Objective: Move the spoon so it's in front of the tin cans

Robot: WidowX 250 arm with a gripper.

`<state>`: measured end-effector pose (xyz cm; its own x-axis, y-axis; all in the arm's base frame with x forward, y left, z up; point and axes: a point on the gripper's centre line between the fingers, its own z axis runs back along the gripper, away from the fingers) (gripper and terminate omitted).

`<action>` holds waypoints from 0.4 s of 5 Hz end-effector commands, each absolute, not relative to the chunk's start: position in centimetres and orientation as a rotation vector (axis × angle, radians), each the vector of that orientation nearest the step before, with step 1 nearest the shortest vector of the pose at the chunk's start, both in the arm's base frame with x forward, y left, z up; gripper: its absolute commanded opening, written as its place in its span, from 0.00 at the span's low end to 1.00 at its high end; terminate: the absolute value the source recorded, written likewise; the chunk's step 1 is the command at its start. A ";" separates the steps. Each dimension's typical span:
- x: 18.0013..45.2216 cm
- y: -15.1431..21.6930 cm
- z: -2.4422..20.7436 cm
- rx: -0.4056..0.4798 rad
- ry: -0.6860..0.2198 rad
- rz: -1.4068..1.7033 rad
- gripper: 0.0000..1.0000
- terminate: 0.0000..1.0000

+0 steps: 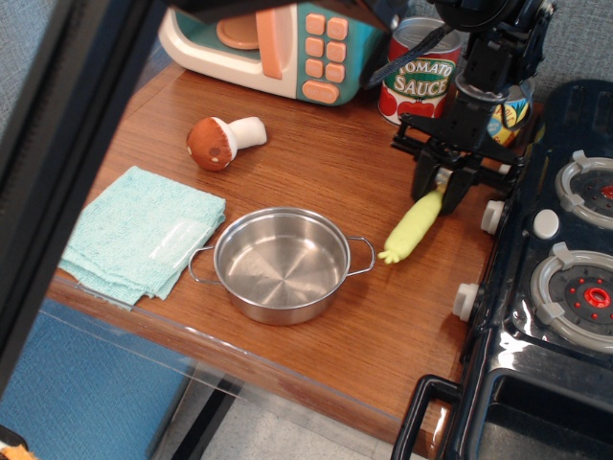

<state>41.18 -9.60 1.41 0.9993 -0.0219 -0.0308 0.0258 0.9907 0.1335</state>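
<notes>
The spoon (410, 233) has a pale yellow-green handle that slants down-left, with its frilled tip low by the wooden table (316, 163); its metal bowl is hidden between my fingers. My gripper (436, 195) points down and is shut on the spoon's upper end. It stands in front of the two tin cans. The red "Tomato Sauce" can (419, 81) is at the back. The yellow-blue can (509, 120) to its right is mostly hidden behind my arm.
A steel pan (281, 264) sits just left of the spoon's tip. A toy mushroom (215, 142), a teal cloth (144, 230) and a toy microwave (287, 43) lie further left and back. A black toy stove (565, 268) borders the right edge.
</notes>
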 end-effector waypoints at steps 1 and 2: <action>40.7 -9.8 6.1 0.108 -0.078 -0.071 1.00 0.00; 40.3 -10.2 7.8 0.069 -0.117 -0.080 1.00 0.00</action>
<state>40.03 -9.90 4.12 0.9962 -0.0805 0.0322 0.0776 0.9935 0.0828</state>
